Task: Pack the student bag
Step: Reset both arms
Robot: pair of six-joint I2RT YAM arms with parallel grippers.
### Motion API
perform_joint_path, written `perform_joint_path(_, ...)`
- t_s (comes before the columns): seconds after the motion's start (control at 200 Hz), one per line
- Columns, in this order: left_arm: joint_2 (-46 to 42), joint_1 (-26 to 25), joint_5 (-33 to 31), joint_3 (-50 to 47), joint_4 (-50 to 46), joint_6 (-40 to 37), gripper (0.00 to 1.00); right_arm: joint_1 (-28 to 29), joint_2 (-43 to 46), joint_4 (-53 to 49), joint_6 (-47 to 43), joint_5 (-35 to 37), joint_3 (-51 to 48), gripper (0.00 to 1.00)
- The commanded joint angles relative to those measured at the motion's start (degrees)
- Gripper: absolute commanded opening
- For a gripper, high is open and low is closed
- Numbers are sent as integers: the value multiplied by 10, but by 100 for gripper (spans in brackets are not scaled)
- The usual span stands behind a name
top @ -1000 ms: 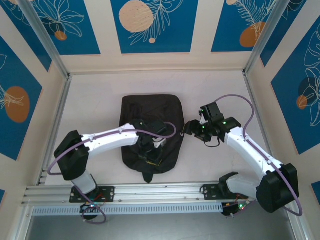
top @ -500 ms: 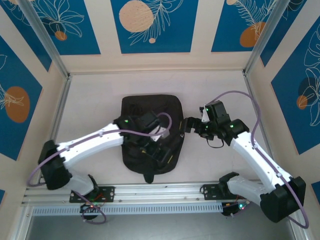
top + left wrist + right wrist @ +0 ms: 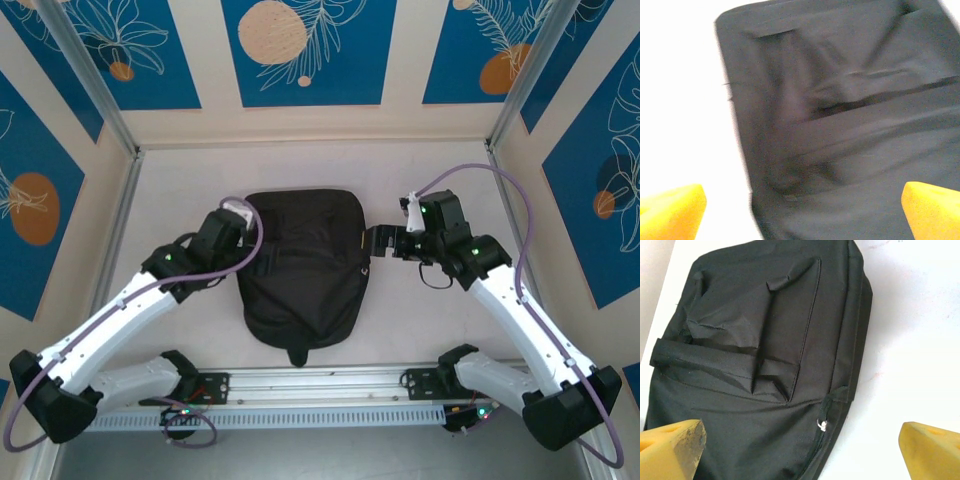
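The student bag (image 3: 305, 265) is black woven cloth, matt and creased, with a small shiny metal zip pull (image 3: 823, 425). The table (image 3: 180, 190) is pale, smooth, matt. The right gripper (image 3: 800, 455) has yellow fingers (image 3: 672, 447) like matt plastic — one smudged grey. The arm shells (image 3: 110, 325) are glossy white; the rail (image 3: 320, 385), bare metal.

Overhead and both close wrist views share the student bag (image 3: 303, 265).
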State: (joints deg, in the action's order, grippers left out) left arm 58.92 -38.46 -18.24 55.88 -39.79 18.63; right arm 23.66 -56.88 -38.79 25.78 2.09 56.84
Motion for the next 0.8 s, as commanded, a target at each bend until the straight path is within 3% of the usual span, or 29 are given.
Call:
perform_joint_path(0.0,-44,35,-155,-100,84,-92,100,0,40,66,-51,26,-43,99)
perform_joint_path(0.09,-112,67,-169,-210,175,-133,100,0,81,125,-43,47,-94,99)
perform_joint_path(0.205,-259,111,-120,-362,328,-186,100,1,140,212,-39,31,-165,99)
perform_joint_path(0.31,-309,172,-92,-414,336,-166,100,1,164,245,-43,28,-196,99)
perform_joint_path(0.44,-316,209,-96,-456,367,-137,100,1,158,227,-73,56,-197,99)
perform_joint_path(0.59,-295,219,-108,-490,494,-162,100,0,160,223,-95,87,-212,99)
perform_joint_path(0.795,-131,282,-48,-477,652,-171,100,0,161,232,-87,84,-238,99)
